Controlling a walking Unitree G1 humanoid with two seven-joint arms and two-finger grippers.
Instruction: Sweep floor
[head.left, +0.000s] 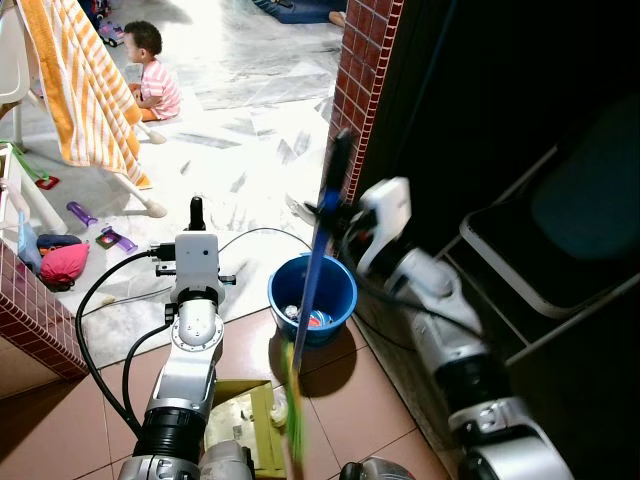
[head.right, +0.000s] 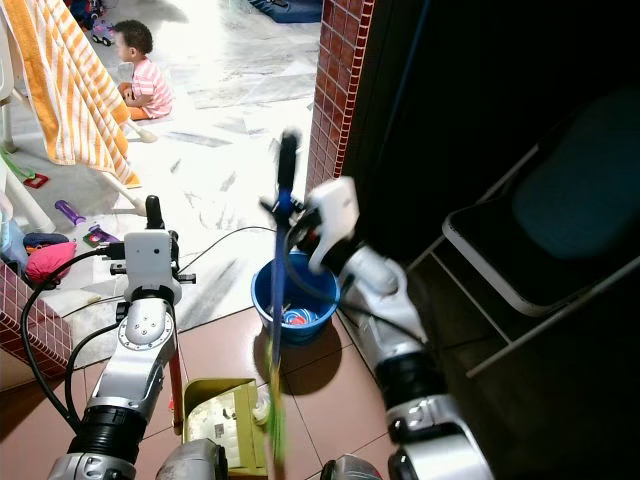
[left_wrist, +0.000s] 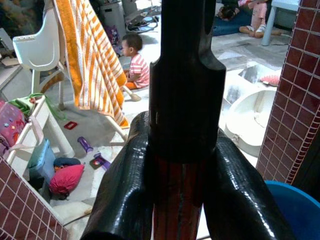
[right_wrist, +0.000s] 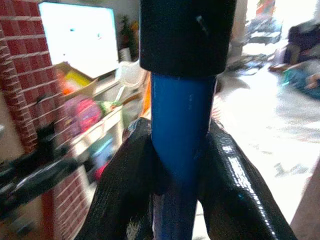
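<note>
The broom (head.left: 312, 300) has a blue shaft with a black top end and green bristles low down. It stands almost upright in front of the robot. The right end effector (head.left: 338, 212) is closed around the blue shaft just under the black cap; in the right wrist view its two black fingers (right_wrist: 235, 185) press the shaft from both sides.

The left end effector (left_wrist: 182, 170) grips a second handle, dark red with a black top part. This is the handle of the dustpan (head.right: 222, 415), a yellowish pan that lies on the brown floor tiles (head.left: 370, 400) between the two arms, with pale rubbish inside.

Just behind the broom stands one blue bucket (head.left: 312, 297), with some small things in it. A black cable (head.left: 250, 236) runs over the floor near the bucket. To the right of the bucket there is a red tiled pillar (head.left: 365, 80), and beside it one folding chair (head.left: 545, 255) in the dark corner, so this side is narrow.

On the left, a tall tiled wall (head.left: 35, 320) closes the edge. Ahead the grey marble floor (head.left: 250, 110) is wider. There a small child (head.left: 150, 75) sits, beside an orange striped towel (head.left: 85, 80) that hangs on a white rack. Some toys (head.left: 62, 260) lie close to the tall wall.
</note>
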